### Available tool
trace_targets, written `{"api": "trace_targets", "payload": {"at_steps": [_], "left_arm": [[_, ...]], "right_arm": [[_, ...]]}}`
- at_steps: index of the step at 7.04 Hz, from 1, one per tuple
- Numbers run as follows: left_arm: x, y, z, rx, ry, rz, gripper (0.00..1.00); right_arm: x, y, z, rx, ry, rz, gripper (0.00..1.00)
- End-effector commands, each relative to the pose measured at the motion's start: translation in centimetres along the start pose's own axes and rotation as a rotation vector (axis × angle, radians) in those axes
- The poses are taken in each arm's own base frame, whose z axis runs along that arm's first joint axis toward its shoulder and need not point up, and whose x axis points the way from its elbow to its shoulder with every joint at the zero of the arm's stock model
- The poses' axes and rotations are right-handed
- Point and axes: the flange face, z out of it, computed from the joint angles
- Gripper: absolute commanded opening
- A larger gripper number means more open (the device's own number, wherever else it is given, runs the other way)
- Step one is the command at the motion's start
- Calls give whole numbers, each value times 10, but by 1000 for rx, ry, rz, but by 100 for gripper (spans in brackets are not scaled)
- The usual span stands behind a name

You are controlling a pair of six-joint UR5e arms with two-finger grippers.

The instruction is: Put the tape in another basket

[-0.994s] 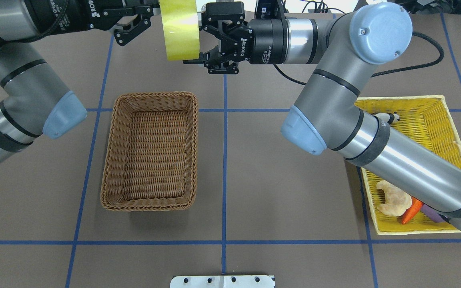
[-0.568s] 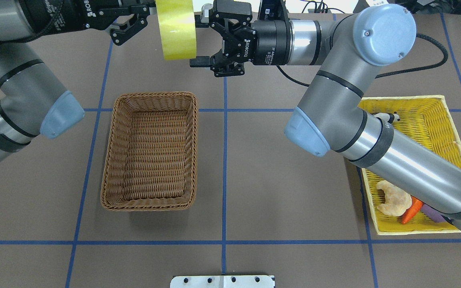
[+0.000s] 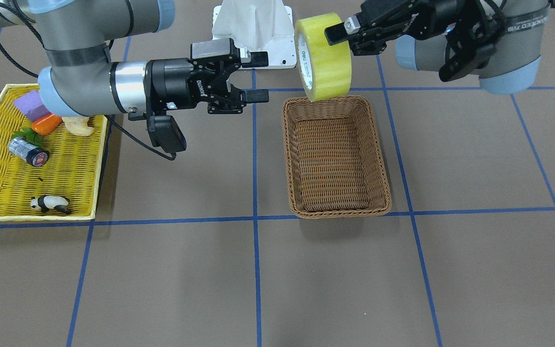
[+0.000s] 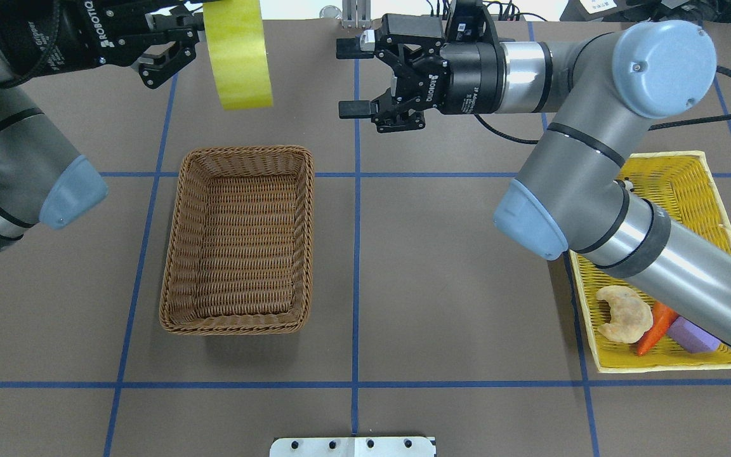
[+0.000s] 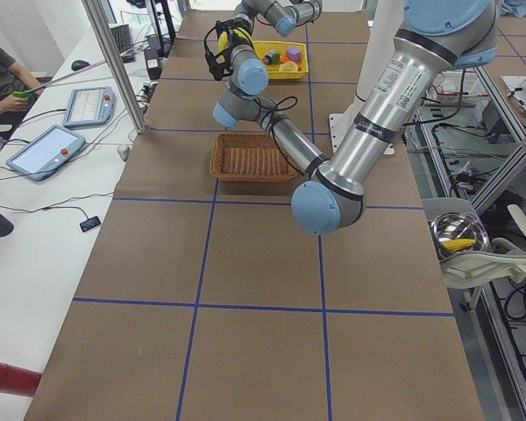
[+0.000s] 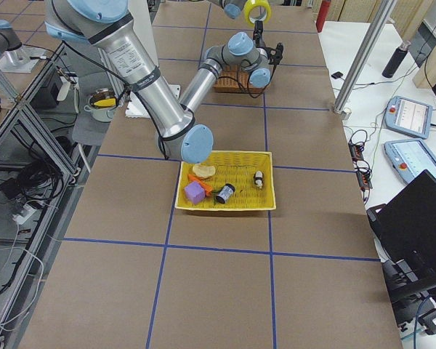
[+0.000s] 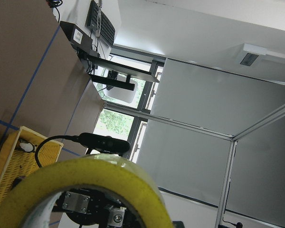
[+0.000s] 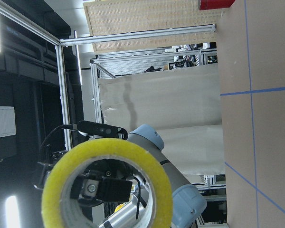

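Brown wicker is sitting nearest in the view facing the robot: the basket (image 3: 340, 210) is resting empty on the bench (image 3: 258, 279), just right of the middle blue line. Off to the far left, a yellow tray (image 3: 32, 214) is holding a toy panda (image 3: 48, 204) at its near end, then a small can (image 3: 28, 152) lying on its side, then a carrot (image 3: 46, 124) and a purple block (image 3: 28, 106) at the back. Farther on, the right hand (image 3: 258, 77) is hovering left of the basket with its two fingers spread wide and nothing between them. The tape (image 3: 324, 57) is hanging high in the air above the basket, standing on edge and well apart from that open hand. The left hand (image 3: 335, 36) is pinching the roll's wall, one finger lying on the outer yellow face, the other hidden inside the core.
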Motion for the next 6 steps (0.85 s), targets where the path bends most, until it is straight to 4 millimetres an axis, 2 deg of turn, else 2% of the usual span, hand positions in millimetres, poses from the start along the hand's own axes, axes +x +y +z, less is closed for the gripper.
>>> {"api": "trace_targets", "payload": {"at_steps": [1, 2, 3, 5, 6], "left_arm": [[-29, -13, -30, 45, -73, 68, 0], [-33, -26, -51, 95, -143, 122, 0], [-36, -31, -62, 136, -237, 193, 0], [-45, -23, -85, 228, -433, 312, 0], [-46, -24, -85, 256, -516, 339, 0]], "right_arm": [[-17, -12, -46, -20, 86, -58, 98], [-15, -18, -73, -22, 138, -101, 98], [-10, -21, -96, -16, 177, -139, 97], [-9, -28, -135, 3, 271, -186, 97], [-13, -30, -151, 15, 315, -194, 97]]}}
